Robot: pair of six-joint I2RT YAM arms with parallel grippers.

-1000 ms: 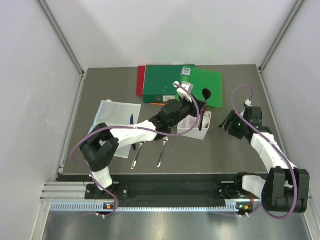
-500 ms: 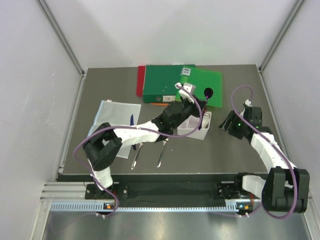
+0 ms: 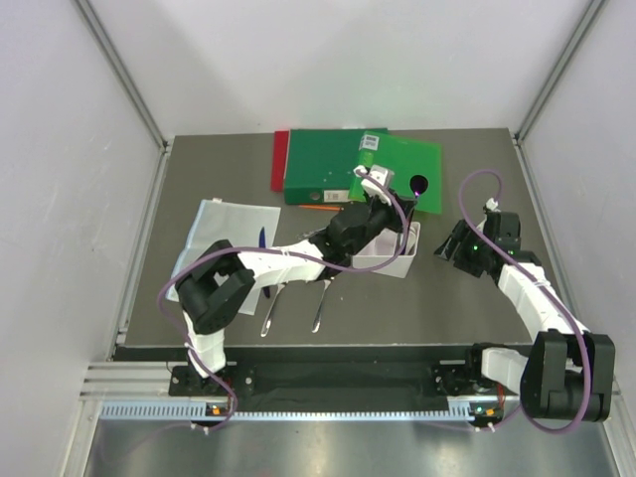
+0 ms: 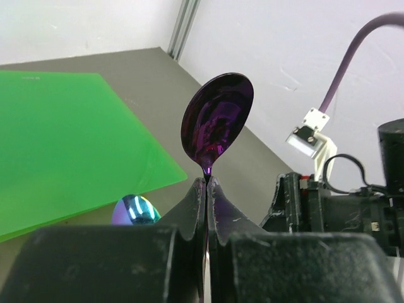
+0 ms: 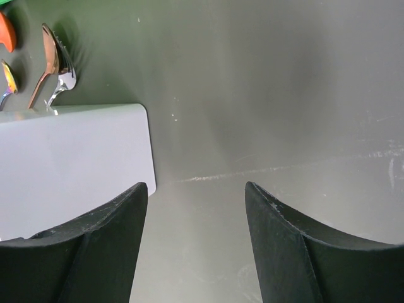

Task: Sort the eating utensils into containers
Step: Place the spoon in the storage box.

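Note:
My left gripper (image 4: 207, 184) is shut on the neck of a purple spoon (image 4: 218, 123), whose bowl points up past the fingertips. In the top view the left gripper (image 3: 402, 206) hovers over the far end of the white bin (image 3: 382, 260), with the purple spoon (image 3: 418, 183) sticking out over the green folder. A rainbow spoon (image 4: 134, 210) shows just below the fingers. My right gripper (image 3: 449, 241) stands open, nothing in it, to the right of the bin. From the right wrist, the open gripper (image 5: 196, 192) faces the bin (image 5: 69, 158), with silver and orange utensils (image 5: 57, 66) beyond it.
Green folder (image 3: 343, 164) and red folder (image 3: 279, 159) lie at the back. A clear plastic sheet (image 3: 224, 234) lies left, a dark blue utensil (image 3: 260, 237) on it. Two silver utensils (image 3: 320, 303) rest near the front under the left arm. An orange utensil (image 3: 318, 208) lies by the folder.
The left gripper has carried the purple spoon a little to the right over the bin. The right arm has not moved.

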